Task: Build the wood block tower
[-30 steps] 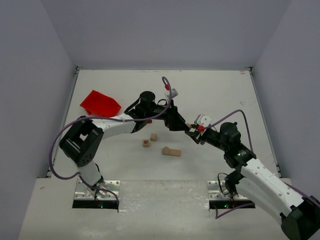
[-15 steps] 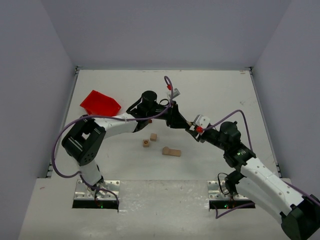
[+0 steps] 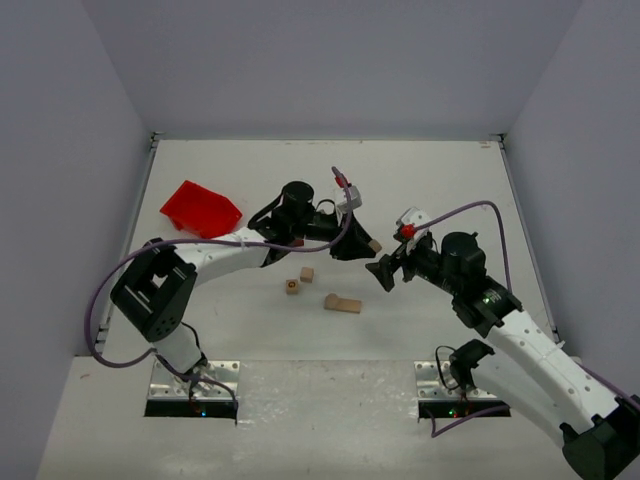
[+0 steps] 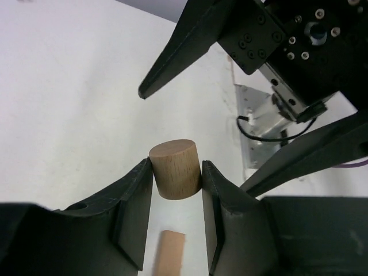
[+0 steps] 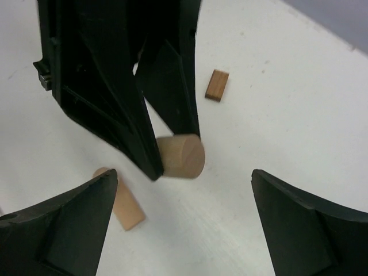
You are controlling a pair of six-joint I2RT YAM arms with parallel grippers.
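A pale wooden cylinder [image 4: 174,169] is pinched between the pads of my left gripper [image 4: 176,179], which is shut on it above the table. From above, that cylinder [image 3: 374,244] sits at the tip of the left gripper [image 3: 364,243], mid-table. My right gripper [image 3: 385,272] stands wide open just to the right, facing it. In the right wrist view the cylinder [image 5: 181,156] hangs free between the spread right fingers [image 5: 69,224], untouched by them. On the table lie two small cubes [image 3: 307,273] [image 3: 292,286] and a tan plank-like block [image 3: 342,303].
A red bin [image 3: 200,208] lies at the left rear of the table. A small reddish-brown flat piece [image 5: 217,85] rests beyond the left fingers, and a rounded tan block [image 5: 122,201] lies below the cylinder. White walls close in the table.
The left gripper closed on the cylinder that the right gripper had been holding. The right gripper then opened wide.
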